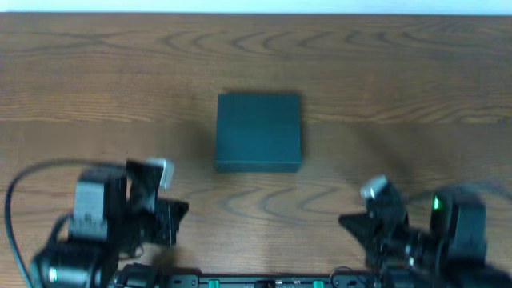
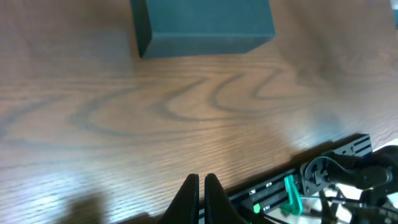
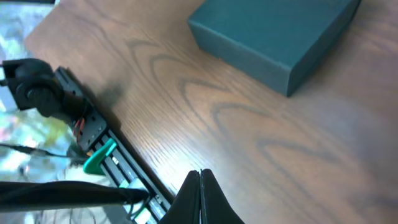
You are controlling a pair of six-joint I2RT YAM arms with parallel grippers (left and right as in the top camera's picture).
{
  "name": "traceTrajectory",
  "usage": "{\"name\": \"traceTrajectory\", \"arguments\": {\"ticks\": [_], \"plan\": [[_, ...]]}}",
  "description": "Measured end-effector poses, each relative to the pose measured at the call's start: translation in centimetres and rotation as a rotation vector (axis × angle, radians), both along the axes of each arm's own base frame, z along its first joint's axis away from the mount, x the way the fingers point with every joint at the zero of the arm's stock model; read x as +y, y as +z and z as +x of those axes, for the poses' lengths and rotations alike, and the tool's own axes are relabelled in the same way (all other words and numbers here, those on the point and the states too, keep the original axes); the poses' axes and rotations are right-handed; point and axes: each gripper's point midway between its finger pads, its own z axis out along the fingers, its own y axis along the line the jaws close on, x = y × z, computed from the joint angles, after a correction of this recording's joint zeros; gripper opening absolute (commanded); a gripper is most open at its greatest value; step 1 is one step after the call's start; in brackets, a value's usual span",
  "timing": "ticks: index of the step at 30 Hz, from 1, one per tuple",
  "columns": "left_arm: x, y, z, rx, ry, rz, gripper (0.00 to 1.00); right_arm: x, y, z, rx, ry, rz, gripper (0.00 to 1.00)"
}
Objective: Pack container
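The container point(image 1: 258, 132) is a dark teal-green square box with its lid closed, on the wooden table at the middle. It also shows at the top of the left wrist view point(image 2: 202, 26) and at the top right of the right wrist view point(image 3: 273, 34). My left gripper point(image 1: 178, 212) sits near the front left of the table, shut and empty, its fingertips point(image 2: 201, 180) close together. My right gripper point(image 1: 350, 222) sits at the front right, shut and empty, fingertips point(image 3: 199, 173) pressed together. Both are well short of the container.
A black rail with green parts point(image 1: 240, 282) runs along the table's front edge, also in the left wrist view point(image 2: 292, 186) and the right wrist view point(image 3: 99, 155). Bare wood table point(image 1: 400, 80) surrounds the box. No snack packets are in view.
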Motion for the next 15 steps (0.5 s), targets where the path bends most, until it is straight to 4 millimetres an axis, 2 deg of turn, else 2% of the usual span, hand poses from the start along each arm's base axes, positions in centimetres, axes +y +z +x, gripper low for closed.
{"name": "traceTrajectory", "arguments": {"ticks": [1,2,3,4,15], "plan": [[0.1,-0.4,-0.6,-0.01,0.009,-0.009,0.06,0.0,-0.3,-0.5,-0.006,-0.011,0.008,0.07],[0.1,-0.6,-1.0,-0.019,0.021,-0.018,0.3,0.0,-0.6,-1.1,-0.01,-0.027,0.021,0.48],[0.2,-0.7,-1.3,-0.029,0.028,-0.024,0.79,0.0,-0.7,-1.4,-0.013,-0.039,0.032,0.99],[0.2,-0.7,-1.5,-0.035,0.039,-0.031,0.95,0.0,-0.8,-1.6,-0.016,-0.049,0.04,0.99],[0.7,-0.8,-1.5,0.012,0.141,-0.061,0.95,0.0,-0.7,-1.9,0.051,-0.13,0.102,0.99]]}}
